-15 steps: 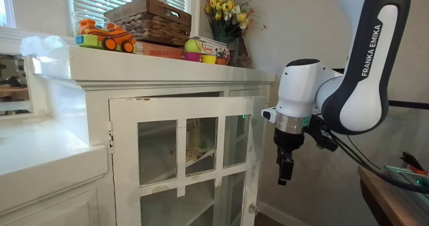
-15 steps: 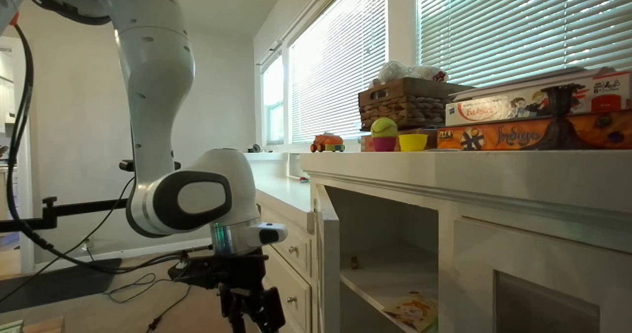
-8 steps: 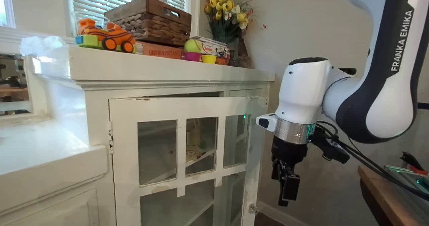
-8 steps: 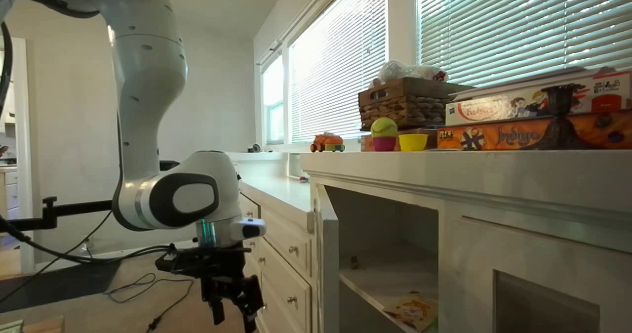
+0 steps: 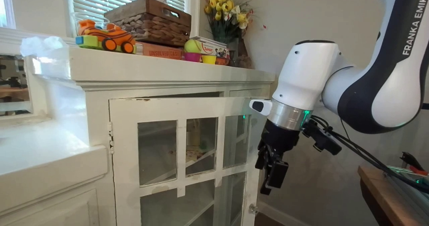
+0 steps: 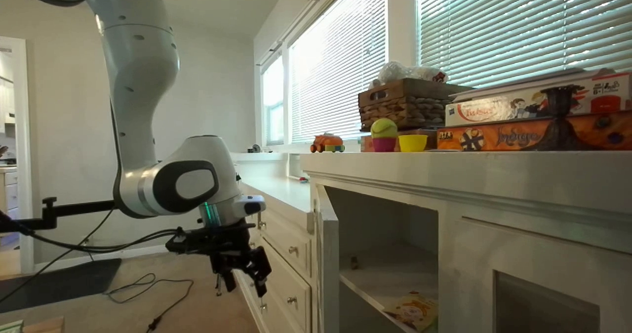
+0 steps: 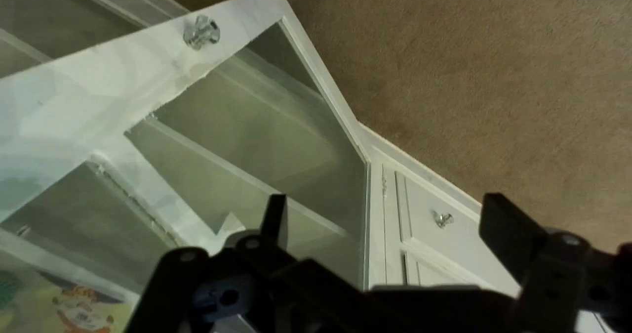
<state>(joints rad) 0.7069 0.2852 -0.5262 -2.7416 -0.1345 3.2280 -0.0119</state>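
Cabinet door (image 5: 181, 165), white, glass-paned, chipped.

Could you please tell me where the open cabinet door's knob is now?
In an exterior view, the knob sits at the right edge of the cabinet door, below the jaws; in the wrist view, it is at upper left.

Saw, well above the level of the jaws, a white surface (image 5: 161, 71) bearing an orange toy vehicle (image 5: 110, 37), an orange box (image 5: 163, 52), a magenta cup (image 6: 384, 145), a yellow cup (image 6: 413, 142), a long game box (image 6: 508, 138) and a dark stand (image 6: 560, 118). Found across the glazed door (image 5: 181, 149) from the jaws a white shelf (image 6: 380, 278) with a yellow printed sheet (image 6: 414, 311) on it. Spotted brown carpet (image 7: 484, 76) below the jaws, carrying a dark mat (image 6: 74, 282) and a loose black cable (image 6: 154, 322), both well apart from the jaws.
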